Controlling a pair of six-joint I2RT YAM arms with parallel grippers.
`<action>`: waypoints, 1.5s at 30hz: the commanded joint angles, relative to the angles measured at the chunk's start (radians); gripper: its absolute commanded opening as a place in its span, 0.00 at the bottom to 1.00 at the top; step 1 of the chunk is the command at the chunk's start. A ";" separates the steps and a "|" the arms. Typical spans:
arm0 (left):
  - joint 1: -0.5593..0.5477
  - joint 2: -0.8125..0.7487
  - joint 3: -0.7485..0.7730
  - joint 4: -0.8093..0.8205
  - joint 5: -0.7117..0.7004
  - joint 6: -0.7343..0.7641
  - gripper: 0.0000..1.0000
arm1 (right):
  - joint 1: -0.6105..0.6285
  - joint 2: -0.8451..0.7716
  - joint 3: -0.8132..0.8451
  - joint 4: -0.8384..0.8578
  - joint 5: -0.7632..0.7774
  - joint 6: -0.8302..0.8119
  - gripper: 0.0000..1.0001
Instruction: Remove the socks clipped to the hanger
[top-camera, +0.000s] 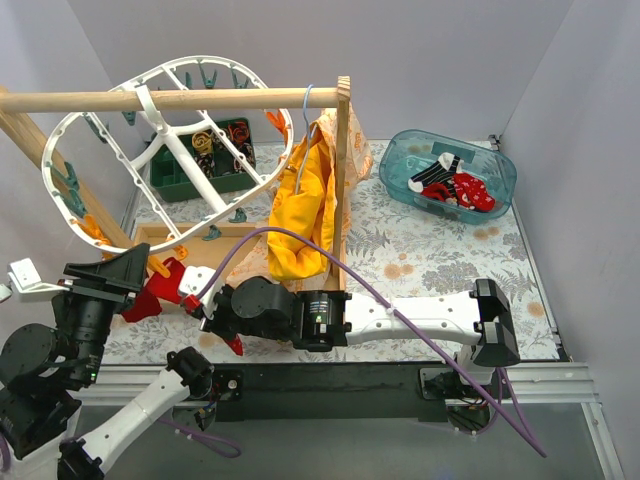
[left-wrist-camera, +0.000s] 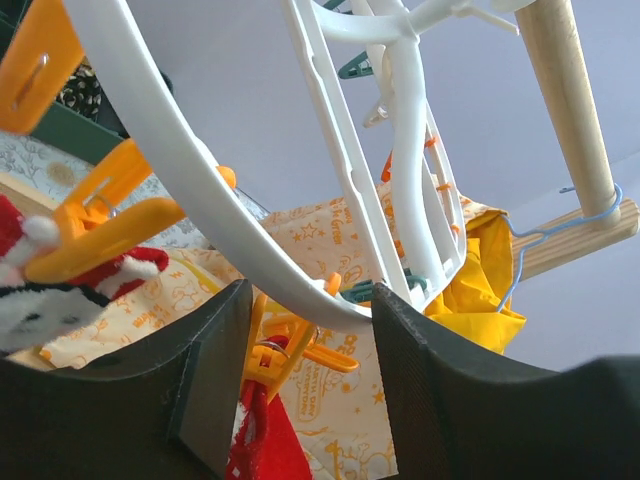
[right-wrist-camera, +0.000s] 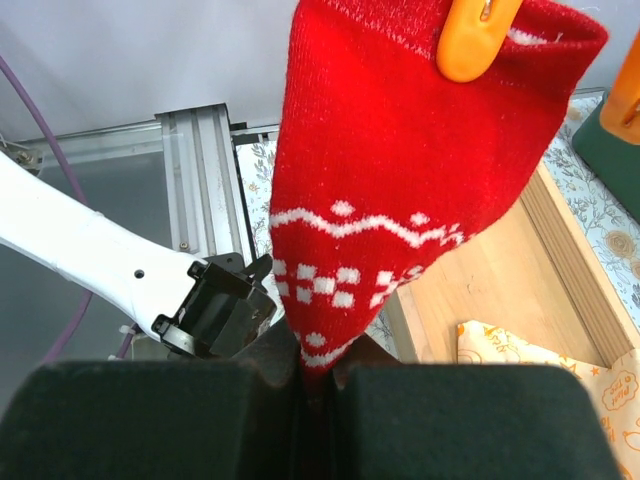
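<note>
The white oval hanger (top-camera: 181, 150) hangs by its hook from a wooden rod. A red sock (right-wrist-camera: 400, 200) with a white pattern hangs from an orange peg (right-wrist-camera: 476, 36). My right gripper (right-wrist-camera: 318, 372) is shut on its toe, below the hanger's near left rim (top-camera: 205, 305). My left gripper (left-wrist-camera: 312, 300) is open. Its fingers (left-wrist-camera: 215, 370) stand either side of the hanger's rim (left-wrist-camera: 200, 190) and an orange peg (left-wrist-camera: 275, 345) that clips a red sock (left-wrist-camera: 262, 440). A second orange peg (left-wrist-camera: 110, 225) holds a red, white and black sock (left-wrist-camera: 60, 290) at the left.
A teal basket (top-camera: 400, 178) at the back right holds loose socks (top-camera: 462, 186). A yellow garment (top-camera: 300, 215) hangs on a light-blue hanger from the wooden rod (top-camera: 220, 98), beside an upright post (top-camera: 343, 180). A green box (top-camera: 165, 178) sits behind the white frame.
</note>
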 joint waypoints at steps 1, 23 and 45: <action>-0.003 0.025 -0.007 0.035 -0.025 0.048 0.47 | 0.002 -0.058 -0.007 0.058 -0.001 0.006 0.03; -0.003 -0.104 -0.062 -0.035 0.134 0.053 0.52 | 0.002 -0.089 -0.046 0.075 -0.012 0.014 0.01; -0.003 -0.012 -0.063 -0.003 0.091 0.074 0.08 | 0.002 -0.133 -0.110 0.075 0.010 0.032 0.01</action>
